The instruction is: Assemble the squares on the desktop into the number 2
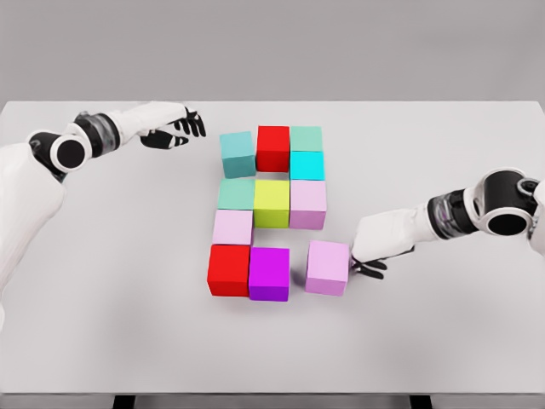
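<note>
Lilac cube beside right hand (touching)

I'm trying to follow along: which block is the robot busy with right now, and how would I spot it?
Look at the cluster of coloured blocks in the middle of the white table, then along its bottom row. The lilac block at the right end is the one, beside the right hand. Unlike its neighbours, it sits slightly apart from the magenta block.
</note>
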### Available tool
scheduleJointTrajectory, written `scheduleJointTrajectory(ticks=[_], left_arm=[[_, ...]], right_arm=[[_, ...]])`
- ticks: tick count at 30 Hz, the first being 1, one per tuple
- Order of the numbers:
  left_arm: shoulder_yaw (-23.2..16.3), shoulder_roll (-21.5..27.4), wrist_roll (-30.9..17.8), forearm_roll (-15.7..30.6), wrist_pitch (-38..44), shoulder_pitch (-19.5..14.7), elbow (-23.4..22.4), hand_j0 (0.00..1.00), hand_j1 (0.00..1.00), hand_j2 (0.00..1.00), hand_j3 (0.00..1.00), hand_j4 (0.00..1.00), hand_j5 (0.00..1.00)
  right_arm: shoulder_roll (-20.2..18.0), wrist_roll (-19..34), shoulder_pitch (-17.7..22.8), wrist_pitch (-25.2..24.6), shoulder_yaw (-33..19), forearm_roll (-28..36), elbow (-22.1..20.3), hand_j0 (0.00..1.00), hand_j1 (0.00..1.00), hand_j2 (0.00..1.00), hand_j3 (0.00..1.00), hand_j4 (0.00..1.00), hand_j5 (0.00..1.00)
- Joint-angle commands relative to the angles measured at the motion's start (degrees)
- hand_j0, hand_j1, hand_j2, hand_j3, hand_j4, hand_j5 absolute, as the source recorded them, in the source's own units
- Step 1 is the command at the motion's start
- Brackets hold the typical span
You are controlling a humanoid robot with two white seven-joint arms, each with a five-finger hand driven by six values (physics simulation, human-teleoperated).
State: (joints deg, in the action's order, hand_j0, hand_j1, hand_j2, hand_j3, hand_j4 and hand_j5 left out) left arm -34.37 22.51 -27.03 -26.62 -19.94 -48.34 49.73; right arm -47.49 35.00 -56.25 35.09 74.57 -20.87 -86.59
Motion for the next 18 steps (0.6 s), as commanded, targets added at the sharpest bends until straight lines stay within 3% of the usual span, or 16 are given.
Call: scheduleJointTrajectory(ticks=[1, 4, 9, 18], left_arm=[[-0.17, -0.19, 0.04, -1.06, 0.34, 0.0, 0.1, 0.54, 0.54, 0.54, 0.54, 0.54, 0.54], [-0.26, -0.27, -0.04, -3.0, 0.52, 0.53, 1.33, 0.54, 0.54, 0.54, 0.54, 0.54, 0.54], [0.09, 0.08, -0.48, -2.3, 0.52, 2.72, 6.34, 0.56, 0.56, 0.56, 0.56, 0.56, 0.56], [0.44, -0.19, 0.13, -2.65, 0.52, 2.55, 4.23, 0.55, 0.55, 0.55, 0.55, 0.55, 0.55]], right_arm=[[0.03, 0.0, 0.0, -0.09, -0.04, 0.21, 0.81, 0.13, 0.13, 0.13, 0.13, 0.13, 0.13], [0.21, 0.0, -0.18, -0.09, -0.04, 0.21, 1.34, 0.13, 0.13, 0.13, 0.13, 0.13, 0.13], [1.35, 0.0, -0.26, -0.09, -0.48, 0.21, 1.96, 0.13, 0.13, 0.13, 0.13, 0.13, 0.13], [1.7, 0.0, -0.7, -0.09, -0.56, 0.21, 1.96, 0.13, 0.13, 0.13, 0.13, 0.13, 0.13]])
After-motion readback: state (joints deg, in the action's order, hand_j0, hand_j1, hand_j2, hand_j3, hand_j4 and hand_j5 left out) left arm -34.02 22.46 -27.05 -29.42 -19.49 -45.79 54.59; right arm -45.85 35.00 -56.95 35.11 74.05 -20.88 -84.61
